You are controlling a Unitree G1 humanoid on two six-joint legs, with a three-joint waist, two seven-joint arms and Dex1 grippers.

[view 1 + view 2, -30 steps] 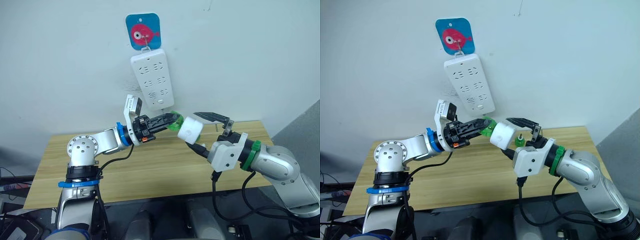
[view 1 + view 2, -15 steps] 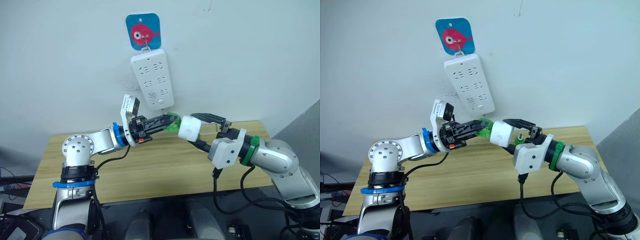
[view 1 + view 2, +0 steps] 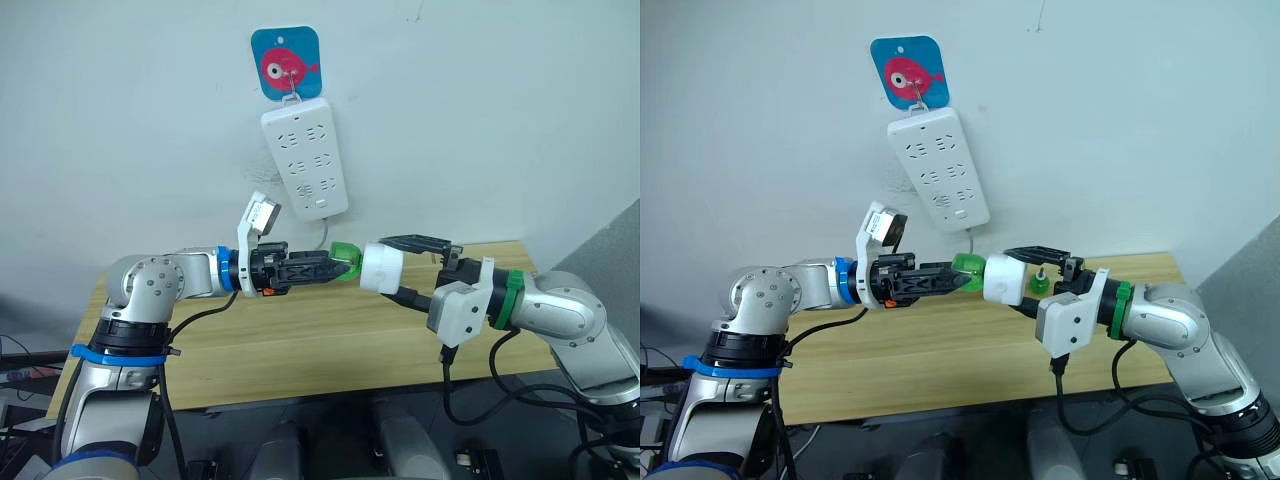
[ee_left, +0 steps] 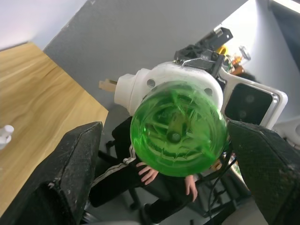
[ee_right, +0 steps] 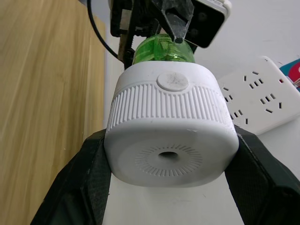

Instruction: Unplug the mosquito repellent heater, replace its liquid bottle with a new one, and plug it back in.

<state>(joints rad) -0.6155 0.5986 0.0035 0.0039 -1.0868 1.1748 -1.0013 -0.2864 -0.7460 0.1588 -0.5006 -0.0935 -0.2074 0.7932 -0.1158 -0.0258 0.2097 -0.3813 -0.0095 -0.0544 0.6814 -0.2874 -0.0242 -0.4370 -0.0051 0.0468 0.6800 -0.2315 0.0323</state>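
A wooden table (image 3: 300, 340) stands against a pale wall, and on that wall a white power strip (image 3: 305, 157) hangs from a hook below a blue card with a pink fish (image 3: 286, 62). A thin cable drops from the strip's lower end toward the table.

Both arms are raised above the table's back edge and meet in mid-air just below the strip. The right gripper (image 3: 392, 269) holds the mosquito repellent heater (image 3: 381, 267): in the right wrist view its two black fingers (image 5: 79, 183) are clamped on opposite sides of the white ribbed body, with the vented round face turned toward that camera. The heater is clear of the strip and well above the table top.

A green translucent liquid bottle (image 3: 343, 257) sticks out of the heater on the side facing the left arm. The left gripper (image 3: 338, 264) reaches in level from the left, and its fingers (image 4: 65, 178) bracket the bottle; in the left wrist view the round green base sits between them with a gap on the left side only, so they look spread rather than gripping, though contact farther along the bottle cannot be ruled out. A second small green bottle (image 3: 1039, 281) stands upright on the table just behind the right gripper.
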